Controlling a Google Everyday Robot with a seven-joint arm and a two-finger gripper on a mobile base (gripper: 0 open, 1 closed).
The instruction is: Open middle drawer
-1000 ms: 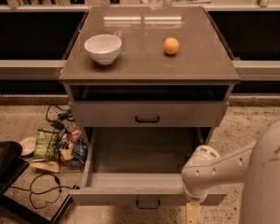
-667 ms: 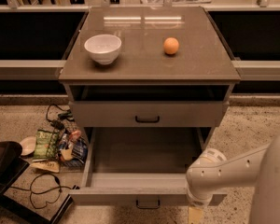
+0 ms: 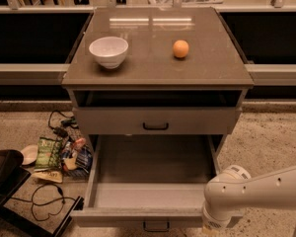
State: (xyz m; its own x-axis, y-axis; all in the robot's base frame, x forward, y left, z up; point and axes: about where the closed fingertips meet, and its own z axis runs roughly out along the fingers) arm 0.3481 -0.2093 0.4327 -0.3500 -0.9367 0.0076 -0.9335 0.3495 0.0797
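- Tool [image 3: 208, 227]: at the bottom edge of the view, at the end of the white arm [image 3: 266, 189] that reaches in from the right. We cannot tell whether it is apart, together or clamped on anything.
- Middle drawer [image 3: 153, 169]: just left of the tool and running away beyond it, drawn well out of the table [image 3: 153, 70]. Its long grey tray lies bare, and its low front panel extends leftward from the tool.
- Handle [image 3: 156, 226]: a small black bar centred on that front panel, left of the tool, near it but apart, and just above the bottom edge.
- Handling, in our judgement: the drawer is a stiff box that travels along one straight line only. With nothing in the tray, it should move lightly. A level, straight pull suits it, since a skewed one could make it bind.
- Where to hold, in our judgement: the smooth panel offers little purchase, so the bar handle is the natural place. The panel's top rim is a second choice.
- Upper drawer [image 3: 155, 120]: beyond the tool and to its left, closed flush, with its own black bar.
- Bowl [image 3: 108, 51] and orange [image 3: 180, 49]: loose on the table top, far beyond the tool. A jolt could set the orange rolling.
- Packets [image 3: 52, 154] and cables [image 3: 44, 201]: on the floor [image 3: 271, 142], well to the left of the tool.
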